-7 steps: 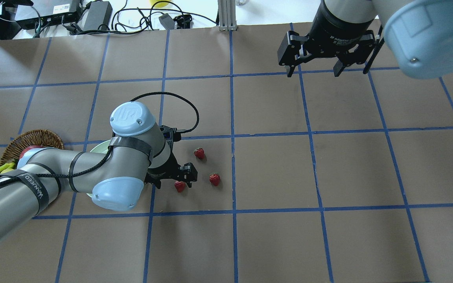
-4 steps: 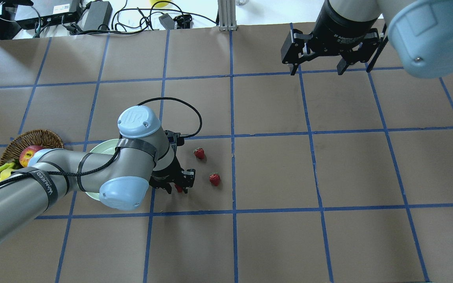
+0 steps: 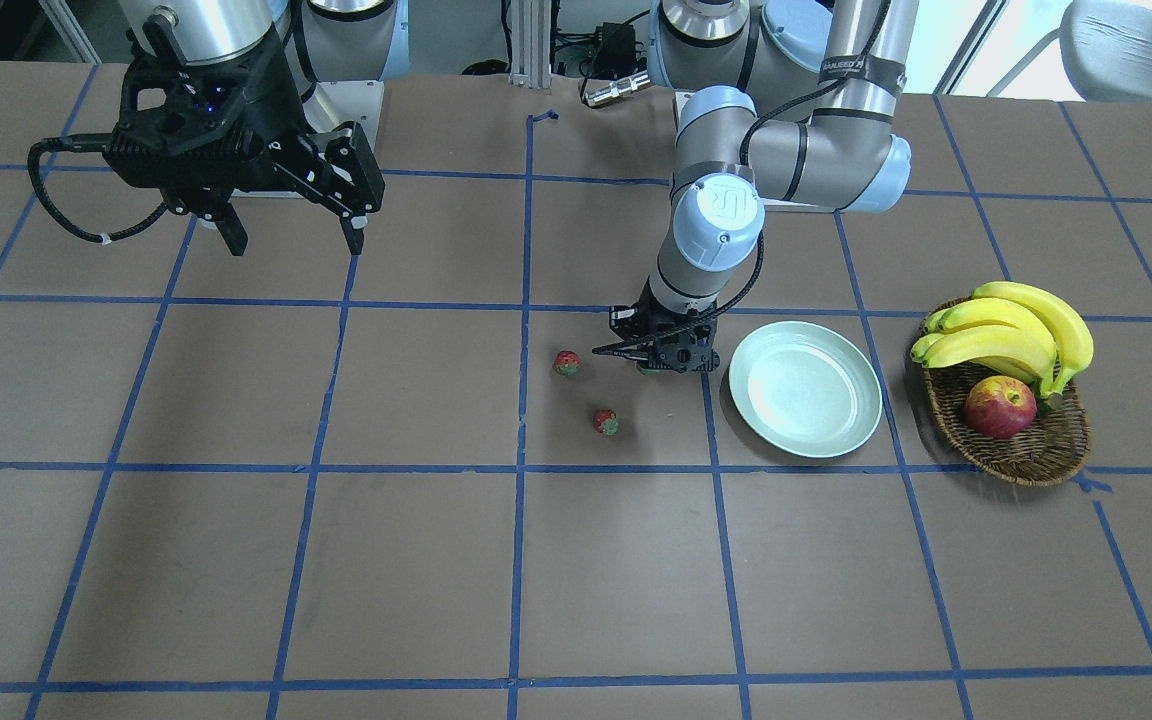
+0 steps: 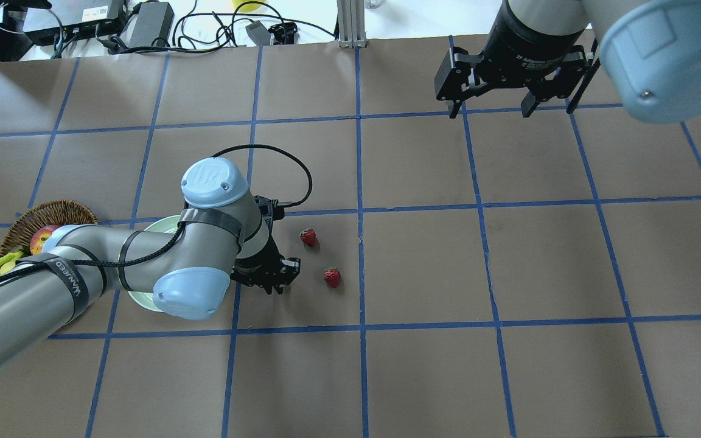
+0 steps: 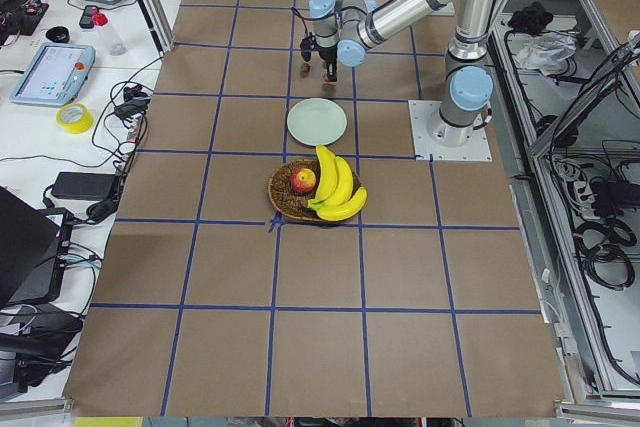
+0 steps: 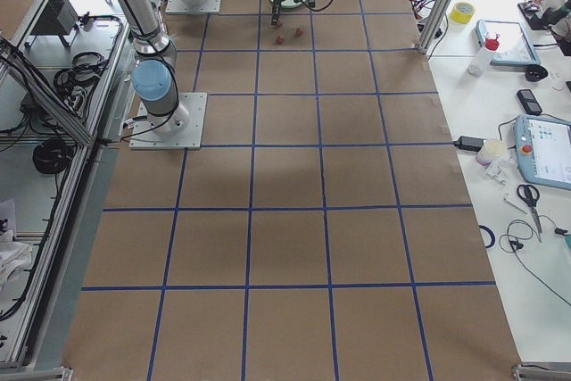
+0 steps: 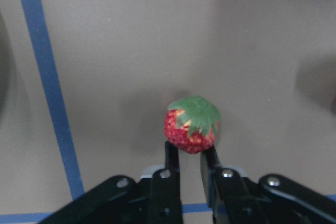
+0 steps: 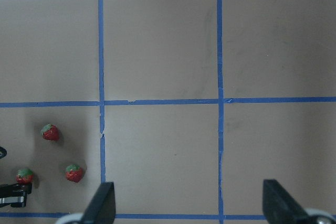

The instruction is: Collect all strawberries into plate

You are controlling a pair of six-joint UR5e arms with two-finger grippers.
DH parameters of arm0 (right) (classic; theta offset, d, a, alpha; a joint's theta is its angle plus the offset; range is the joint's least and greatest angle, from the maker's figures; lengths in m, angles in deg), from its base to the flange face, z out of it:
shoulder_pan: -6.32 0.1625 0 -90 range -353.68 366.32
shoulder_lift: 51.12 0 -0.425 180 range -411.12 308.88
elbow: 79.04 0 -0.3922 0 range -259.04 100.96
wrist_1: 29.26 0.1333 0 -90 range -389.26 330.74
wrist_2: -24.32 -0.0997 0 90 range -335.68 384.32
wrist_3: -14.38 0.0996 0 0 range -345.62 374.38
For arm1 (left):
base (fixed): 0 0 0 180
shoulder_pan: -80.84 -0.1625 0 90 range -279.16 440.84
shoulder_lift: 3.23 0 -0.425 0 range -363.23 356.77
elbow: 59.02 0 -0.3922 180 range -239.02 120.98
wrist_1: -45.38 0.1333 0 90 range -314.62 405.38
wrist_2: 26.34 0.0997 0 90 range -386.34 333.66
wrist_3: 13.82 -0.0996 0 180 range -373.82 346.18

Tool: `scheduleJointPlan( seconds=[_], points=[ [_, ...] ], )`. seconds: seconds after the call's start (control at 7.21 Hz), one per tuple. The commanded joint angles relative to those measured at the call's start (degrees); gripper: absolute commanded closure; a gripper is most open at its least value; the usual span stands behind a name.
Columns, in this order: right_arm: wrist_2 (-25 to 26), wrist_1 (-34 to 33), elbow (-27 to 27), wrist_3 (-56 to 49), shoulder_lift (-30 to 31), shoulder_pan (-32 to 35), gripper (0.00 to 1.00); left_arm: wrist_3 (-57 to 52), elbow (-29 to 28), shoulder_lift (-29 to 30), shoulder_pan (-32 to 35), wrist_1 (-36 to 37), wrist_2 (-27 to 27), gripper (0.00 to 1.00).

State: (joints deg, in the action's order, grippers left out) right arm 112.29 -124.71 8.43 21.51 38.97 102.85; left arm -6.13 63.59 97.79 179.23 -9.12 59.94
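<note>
Pinching left gripper (image 7: 190, 152): closed to a narrow gap on the held strawberry (image 7: 192, 124); fingertips (image 7: 172, 153) pressed against both sides of the red flesh.
Held strawberry: sat between the fingertips with its green cap turned up toward the wrist camera; hung low over the table (image 3: 236, 560), just beside the plate (image 3: 804, 390) and outside its rim; could not tell whether lifted clear of the paper.
Second strawberry (image 4: 308, 236): lay on the brown paper, near the left gripper, on the side away from the plate.
Third strawberry (image 4: 332, 277): lay in the same taped square, near the second strawberry but apart from it, farther again from the plate.
Plate: rested flat on the table between the strawberries and the basket (image 3: 1036, 450); showed only bare mint-green glaze in the front view; lay mostly hidden under the left arm in the overhead view.
Right gripper (image 4: 488, 112): hung spread wide with nothing between the fingers, well apart from the fruit, high over the far side of the table.
Basket: held bananas (image 3: 1016, 330) and an apple (image 3: 1001, 405); stood just beyond the plate, apart from it.
Table: covered in brown paper, crossed by blue tape lines.
</note>
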Motion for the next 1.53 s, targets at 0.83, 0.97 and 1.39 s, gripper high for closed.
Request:
scheduleJointPlan(
  seconds=[0.83,0.97,1.39],
  points=[
    [-0.1,0.0,0.2,0.1,0.0,0.1,0.0,-7.9,-9.8,-1.4,-14.4,-17.3,14.3,1.0],
    [-0.1,0.0,0.2,0.1,0.0,0.1,0.0,-7.9,-9.8,-1.5,-14.4,-17.4,14.2,1.0],
    [-0.2,-0.1,0.2,0.1,0.0,0.1,0.0,-7.9,-9.7,-1.7,-14.3,-17.5,13.8,1.0]
  ],
)
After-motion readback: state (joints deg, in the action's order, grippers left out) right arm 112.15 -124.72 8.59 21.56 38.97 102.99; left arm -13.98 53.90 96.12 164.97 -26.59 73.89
